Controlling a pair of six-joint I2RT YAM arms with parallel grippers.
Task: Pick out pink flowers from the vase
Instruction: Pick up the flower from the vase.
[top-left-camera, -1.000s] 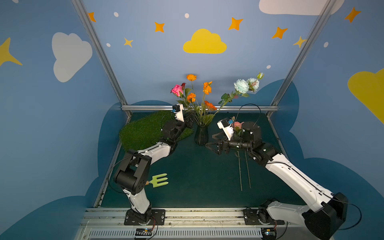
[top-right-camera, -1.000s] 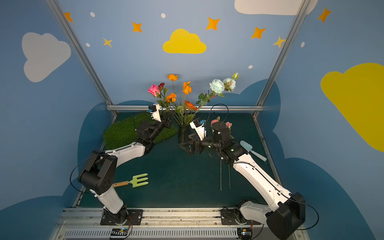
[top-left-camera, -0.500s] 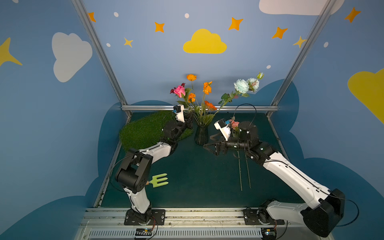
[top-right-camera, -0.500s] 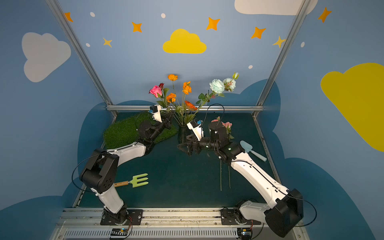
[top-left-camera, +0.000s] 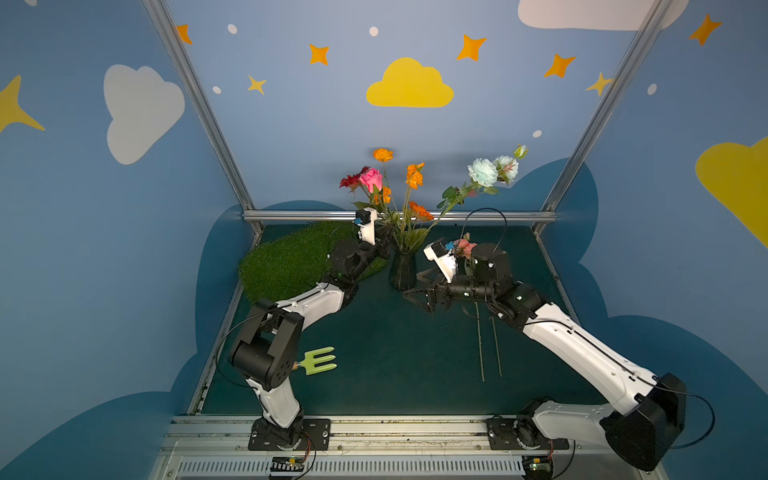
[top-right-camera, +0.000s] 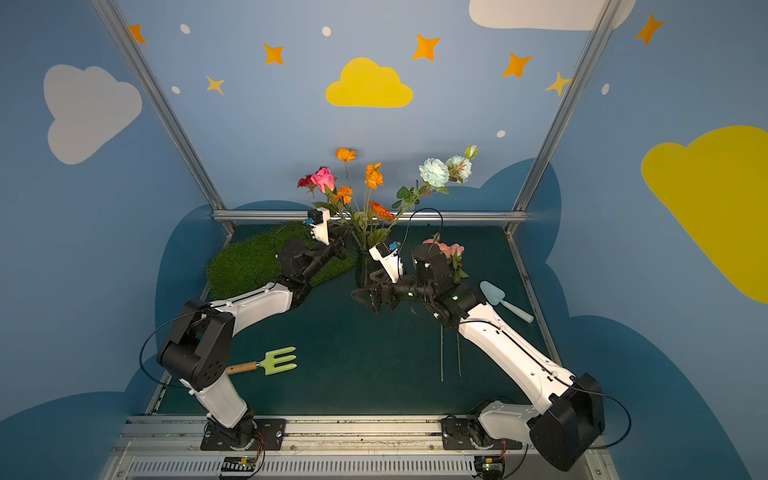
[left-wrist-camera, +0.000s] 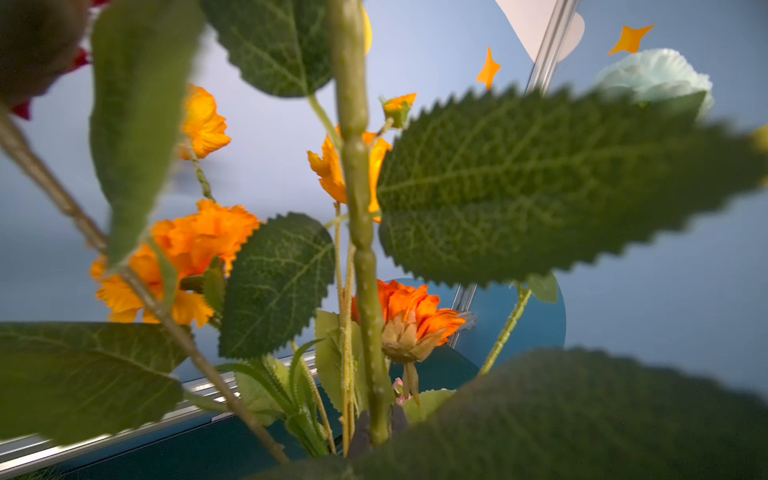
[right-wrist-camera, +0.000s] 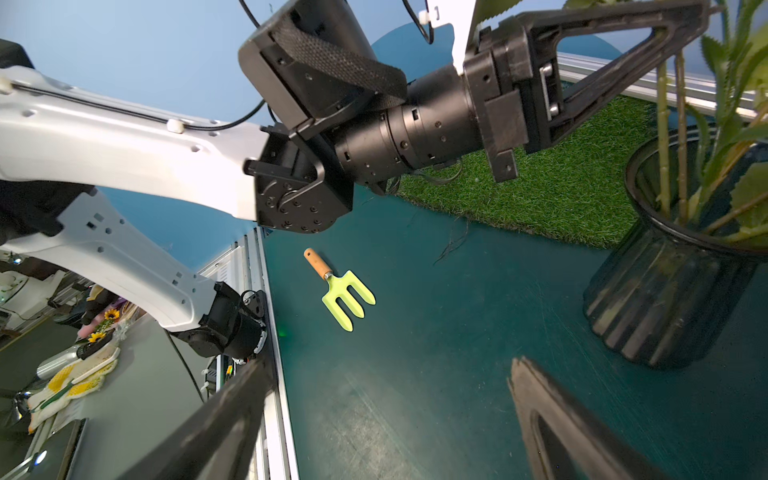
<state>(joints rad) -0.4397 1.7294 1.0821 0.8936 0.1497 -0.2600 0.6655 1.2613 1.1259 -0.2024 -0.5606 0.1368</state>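
left hand is clamped shut on the thick green stem of the magenta rose, gripping low on the stem just above the small dark ribbed glass vase; dark fingertips show either side of the stem in left wrist view. rose bloom sits well above the hand, w/ a red spiky flower touching it on the far side from the vase. stem's big serrated leaves crowd the wrist cam.

orange flowers and pale blue-white blooms stand in the vase too, just beside the left hand.

right hand is spread wide, holding nothing, low over the dark green tabletop and near the vase base on the side opposite the left hand. behind the right hand, past its wrist, two pink flowers lie on the tabletop w/ their thin stems running under the right arm.

green fake-grass mat lies under the left forearm. lime green garden fork w/ wooden handle is well apart from both hands, by the left arm base. light blue trowel lies beside the right forearm.
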